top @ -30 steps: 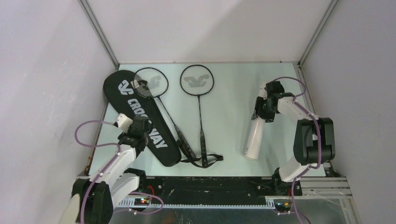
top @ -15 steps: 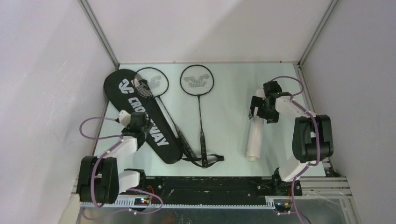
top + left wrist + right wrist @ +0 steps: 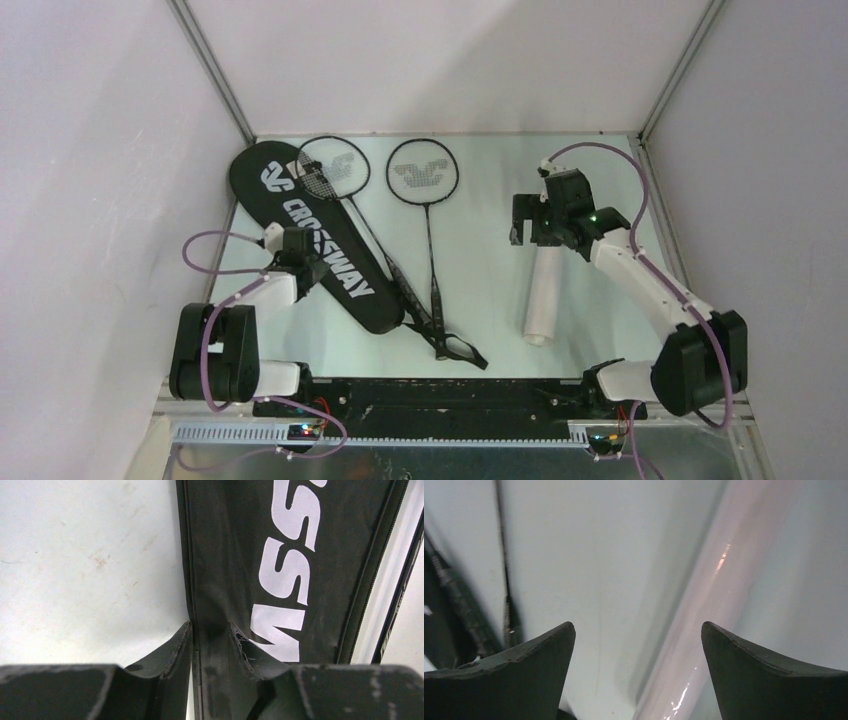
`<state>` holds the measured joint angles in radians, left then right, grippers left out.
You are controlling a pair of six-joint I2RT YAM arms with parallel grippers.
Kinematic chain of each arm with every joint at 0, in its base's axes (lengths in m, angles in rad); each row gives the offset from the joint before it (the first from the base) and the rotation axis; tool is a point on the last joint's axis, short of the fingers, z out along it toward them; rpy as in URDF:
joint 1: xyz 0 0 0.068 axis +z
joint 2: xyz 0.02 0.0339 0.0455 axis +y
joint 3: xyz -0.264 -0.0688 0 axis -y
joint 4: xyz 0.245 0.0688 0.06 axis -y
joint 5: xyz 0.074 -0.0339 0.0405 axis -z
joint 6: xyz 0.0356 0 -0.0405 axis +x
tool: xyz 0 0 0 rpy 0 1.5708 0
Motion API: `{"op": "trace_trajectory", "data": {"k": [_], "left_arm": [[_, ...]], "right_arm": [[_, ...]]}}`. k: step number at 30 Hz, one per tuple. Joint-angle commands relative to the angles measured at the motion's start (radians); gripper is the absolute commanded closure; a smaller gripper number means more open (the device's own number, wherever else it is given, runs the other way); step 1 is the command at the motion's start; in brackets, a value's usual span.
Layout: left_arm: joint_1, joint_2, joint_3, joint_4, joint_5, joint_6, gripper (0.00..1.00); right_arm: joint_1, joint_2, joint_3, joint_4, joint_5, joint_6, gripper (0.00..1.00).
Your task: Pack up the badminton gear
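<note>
Left jaws: pinching edge seam of racket bag (image 3: 235,540) — soft fabric, likely floppy; hold at seam. Right jaws: spread wide, empty, above far end of white tube (image 3: 545,295) lying on desk (image 3: 480,270) — light, slippery-looking, best taken mid-body. Rackets (image 3: 420,172) lie between the two arms.

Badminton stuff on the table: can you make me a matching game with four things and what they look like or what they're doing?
Things:
1. racket bag
2. tube
3. left pincer
4. right pincer

Descriptions:
A. white, lying on the right side
B. wide open, holding nothing
C. black with big white letters
D. pinching the edge of the bag

Right pairs: 1-C, 2-A, 3-D, 4-B.
</note>
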<state>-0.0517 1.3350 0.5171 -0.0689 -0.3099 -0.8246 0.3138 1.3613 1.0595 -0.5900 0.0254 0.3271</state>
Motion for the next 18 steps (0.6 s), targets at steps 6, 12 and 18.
{"op": "trace_trajectory", "data": {"k": [6,12,18], "left_arm": [[0.001,0.001,0.019,-0.014,0.044,0.042,0.68],[0.001,-0.005,0.014,-0.013,0.054,0.058,0.68],[0.001,-0.012,0.006,-0.006,0.067,0.064,0.68]], "right_arm": [[0.401,-0.014,0.009,0.204,-0.234,-0.133,0.01],[0.674,0.231,0.121,0.375,-0.29,-0.182,0.01],[0.76,0.553,0.385,0.335,-0.225,-0.221,0.01]]}}
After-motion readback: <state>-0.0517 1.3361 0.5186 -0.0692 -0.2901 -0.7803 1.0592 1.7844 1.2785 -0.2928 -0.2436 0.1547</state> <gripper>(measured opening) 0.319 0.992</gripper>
